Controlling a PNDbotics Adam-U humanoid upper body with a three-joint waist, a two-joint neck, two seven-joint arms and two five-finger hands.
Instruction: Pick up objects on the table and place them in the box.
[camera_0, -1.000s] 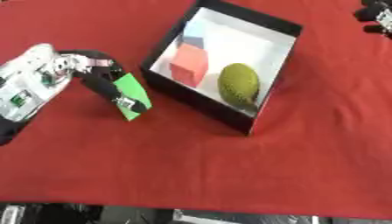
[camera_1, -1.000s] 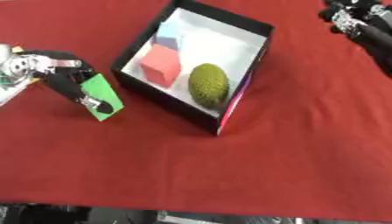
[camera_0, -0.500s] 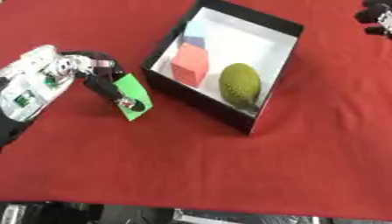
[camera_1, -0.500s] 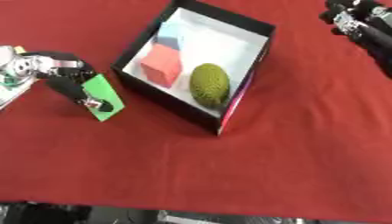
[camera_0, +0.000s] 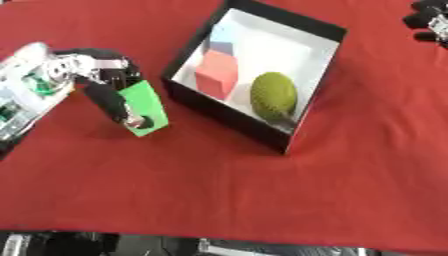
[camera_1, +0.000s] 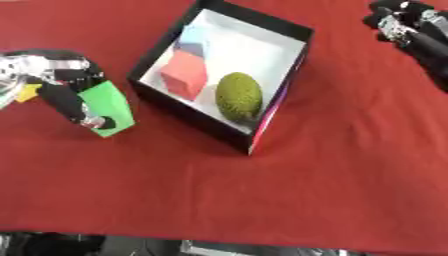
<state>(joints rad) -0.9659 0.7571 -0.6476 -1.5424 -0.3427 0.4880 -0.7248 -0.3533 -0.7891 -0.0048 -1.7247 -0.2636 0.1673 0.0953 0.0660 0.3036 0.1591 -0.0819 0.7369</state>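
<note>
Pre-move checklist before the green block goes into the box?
1. Left hand closed on the green block: ok, fingers curl round it.
2. Block lifted clear of the red cloth: cannot tell.
3. Free floor in the box: ok, white space toward the far right corner.
4. Contents out of the way: ok, red cube, blue block and yellow-green ball sit along the left and near sides.
5. Right hand clear of the path: ok, at the upper right corner.
</note>
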